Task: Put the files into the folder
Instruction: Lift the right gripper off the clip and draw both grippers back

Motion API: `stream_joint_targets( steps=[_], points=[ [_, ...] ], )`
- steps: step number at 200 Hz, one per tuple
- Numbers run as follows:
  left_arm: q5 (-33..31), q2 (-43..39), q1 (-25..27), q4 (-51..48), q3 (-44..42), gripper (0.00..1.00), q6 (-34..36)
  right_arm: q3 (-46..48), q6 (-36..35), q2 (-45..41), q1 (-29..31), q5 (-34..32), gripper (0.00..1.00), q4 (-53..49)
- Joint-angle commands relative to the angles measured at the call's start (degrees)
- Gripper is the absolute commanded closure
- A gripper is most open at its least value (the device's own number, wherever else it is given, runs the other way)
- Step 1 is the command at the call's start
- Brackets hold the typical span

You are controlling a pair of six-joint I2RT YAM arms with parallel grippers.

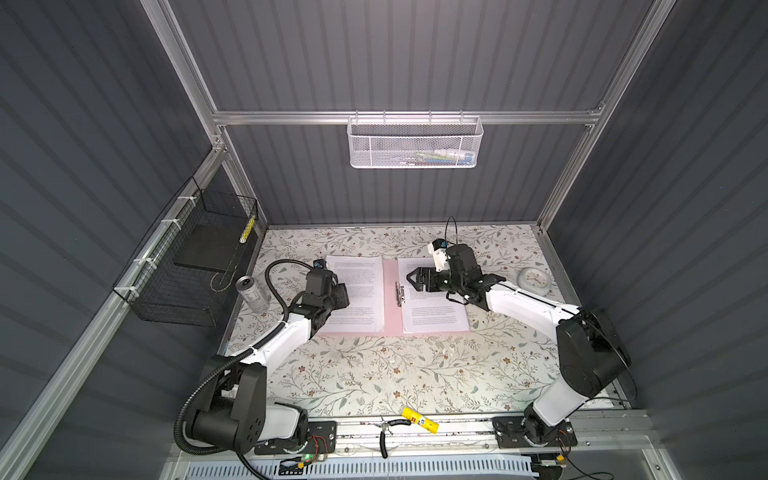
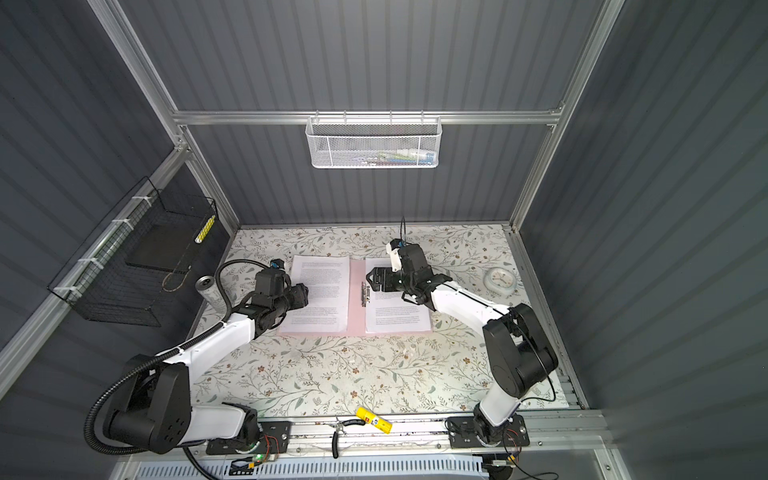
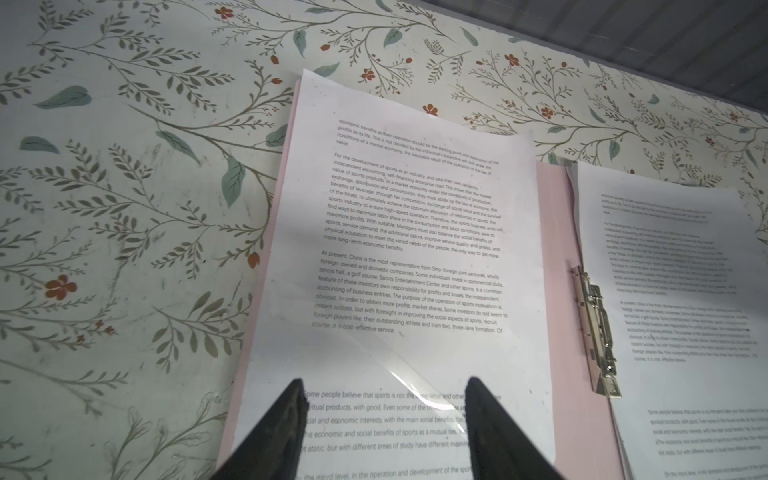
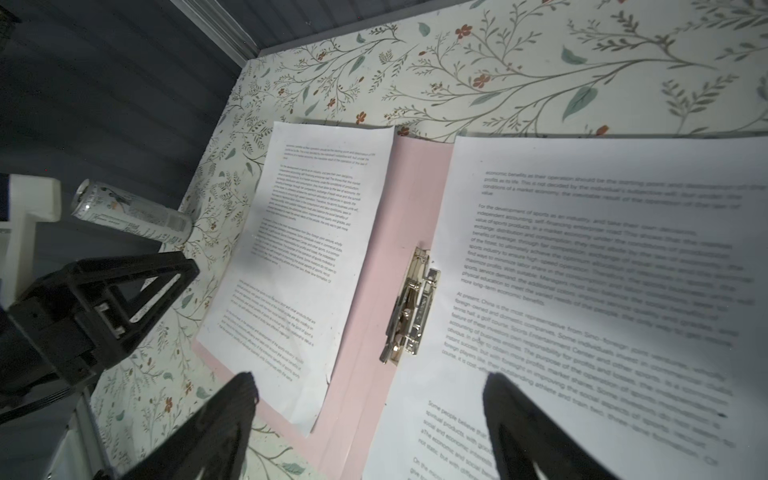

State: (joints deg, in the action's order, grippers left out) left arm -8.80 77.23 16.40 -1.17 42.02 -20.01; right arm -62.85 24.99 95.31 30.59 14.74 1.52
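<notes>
Left hand (image 3: 383, 382) and right hand (image 4: 369, 376) both have jaws apart, holding nothing, the files (image 3: 411, 249) lying just beneath each on the open folder (image 3: 557, 249); I'd lift straight up so neither loose sheet drags off it.

Beneath my black fingers (image 3: 274, 432) I see a pale pink folder (image 1: 390, 282), white files (image 1: 361, 270) printed in small black text, a shiny silver clip (image 3: 598, 328), and a cream counter (image 1: 374, 374) patterned with grey-green leafy sprigs and rust-red flowers.
</notes>
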Motion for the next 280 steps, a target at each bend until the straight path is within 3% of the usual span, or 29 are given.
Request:
stream_joint_targets(
  steps=[1, 56, 96, 133, 168, 180, 192, 210, 226, 280],
  points=[
    [-6.3, -3.0, -0.3, 1.0, -2.3, 0.35, 3.3, -0.5, -2.6, 0.2, 0.0, -1.7, 0.11, -1.0],
    [-15.0, -10.4, -0.2, 7.5, -10.2, 0.26, 5.8, -1.4, -1.0, 2.5, -0.4, -0.5, 0.09, -2.4],
    [-18.4, -11.4, -0.3, 12.6, -14.2, 0.19, 7.2, -2.6, 8.5, 6.1, -4.8, 8.3, 0.05, -3.3],
    [-18.6, -8.7, -0.6, 10.9, -12.0, 0.17, 7.1, 1.2, 12.9, 6.3, -7.5, 10.8, 0.02, 0.9],
    [-18.9, -4.1, -2.2, 8.3, -8.3, 0.15, 6.0, -0.7, 14.8, 9.1, -7.6, 11.4, 0.01, -1.8],
    [-16.1, -1.9, -4.3, 7.4, -6.7, 0.14, 5.5, -1.7, 15.3, 10.6, -7.9, 12.3, 0.01, -2.8],
    [-9.4, 0.5, -8.0, 5.6, -4.6, 0.14, 4.2, -1.8, 15.8, 11.4, -8.2, 12.3, 0.01, -2.9],
    [0.9, 4.0, -12.8, 5.3, -2.7, 0.14, 2.8, -1.6, 15.0, 10.4, -8.5, 9.6, 0.01, -4.4],
    [7.1, 6.3, -13.8, 7.1, -2.1, 0.13, 3.4, -1.0, 13.7, 8.5, -8.9, 5.9, 0.01, -6.2],
    [14.9, 11.8, -13.8, 7.9, 1.1, 0.13, 4.3, 4.2, 12.6, 3.8, -11.4, 2.6, 0.01, -0.6]
  ],
)
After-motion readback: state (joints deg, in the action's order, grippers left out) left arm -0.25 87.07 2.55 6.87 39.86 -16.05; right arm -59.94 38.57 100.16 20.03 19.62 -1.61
